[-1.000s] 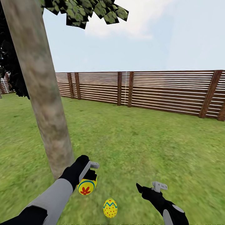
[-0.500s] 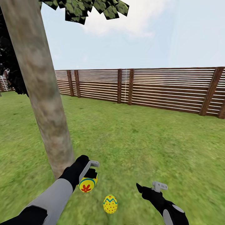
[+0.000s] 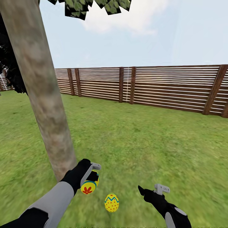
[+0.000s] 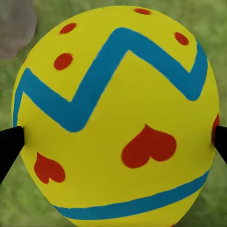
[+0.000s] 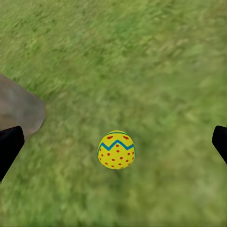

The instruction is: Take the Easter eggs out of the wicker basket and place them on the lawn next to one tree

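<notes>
Head view: left hand [image 3: 89, 177] clamped on flower egg [image 3: 88, 187], low beside tree [image 3: 44, 95] trunk, likely for set-down. Dotted egg [image 3: 111, 202] on lawn [image 3: 152, 145] nearby. Right hand [image 3: 151, 190] spread, empty.
Left wrist: egg fills grip.
Right wrist: dotted egg below, trunk close.

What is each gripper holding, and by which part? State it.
The left gripper grips an Easter egg across its two opposite sides. The right gripper holds nothing; its jaws stand open above another egg.
</notes>
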### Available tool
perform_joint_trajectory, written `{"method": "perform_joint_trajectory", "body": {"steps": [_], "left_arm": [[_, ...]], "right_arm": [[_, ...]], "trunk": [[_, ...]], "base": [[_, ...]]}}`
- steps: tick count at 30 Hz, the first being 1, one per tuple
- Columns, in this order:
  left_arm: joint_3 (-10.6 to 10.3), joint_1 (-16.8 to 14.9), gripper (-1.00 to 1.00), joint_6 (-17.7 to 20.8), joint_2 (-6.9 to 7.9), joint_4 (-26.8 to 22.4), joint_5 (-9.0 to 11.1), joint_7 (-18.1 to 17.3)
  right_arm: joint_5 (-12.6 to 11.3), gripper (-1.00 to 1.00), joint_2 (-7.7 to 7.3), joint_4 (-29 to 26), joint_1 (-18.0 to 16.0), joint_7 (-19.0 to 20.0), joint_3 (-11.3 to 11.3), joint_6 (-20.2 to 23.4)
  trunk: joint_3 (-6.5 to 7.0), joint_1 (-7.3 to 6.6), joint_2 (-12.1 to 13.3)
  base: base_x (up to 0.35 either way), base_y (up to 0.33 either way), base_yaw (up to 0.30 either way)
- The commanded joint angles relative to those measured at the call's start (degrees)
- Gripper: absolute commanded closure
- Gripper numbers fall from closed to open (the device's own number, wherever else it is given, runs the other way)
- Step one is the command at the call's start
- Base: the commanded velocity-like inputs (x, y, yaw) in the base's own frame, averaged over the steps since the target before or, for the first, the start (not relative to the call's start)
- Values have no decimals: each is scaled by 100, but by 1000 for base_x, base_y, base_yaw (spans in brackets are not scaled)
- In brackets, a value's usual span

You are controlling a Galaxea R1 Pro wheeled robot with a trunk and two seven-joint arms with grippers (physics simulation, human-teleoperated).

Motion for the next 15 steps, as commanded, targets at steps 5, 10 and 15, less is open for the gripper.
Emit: {"method": "perform_joint_trajectory", "body": {"steps": [5, 10, 15], "left_arm": [[-32, -4, 100, -23, 10, 4, 51, 54], [-33, -4, 100, -49, 11, 5, 53, 74], [-38, -4, 100, -80, 12, 5, 51, 83]], "right_arm": [[-18, -100, 6, -6, -4, 14, -18, 35], [-18, -100, 6, -6, -4, 19, -18, 35], [-18, -100, 6, -6, -4, 28, -18, 27]], "trunk": [[-128, 110, -205], [-250, 220, -406], [-372, 329, -606]], "base": [[0, 0, 0], [0, 0, 0], [0, 0, 0]]}}
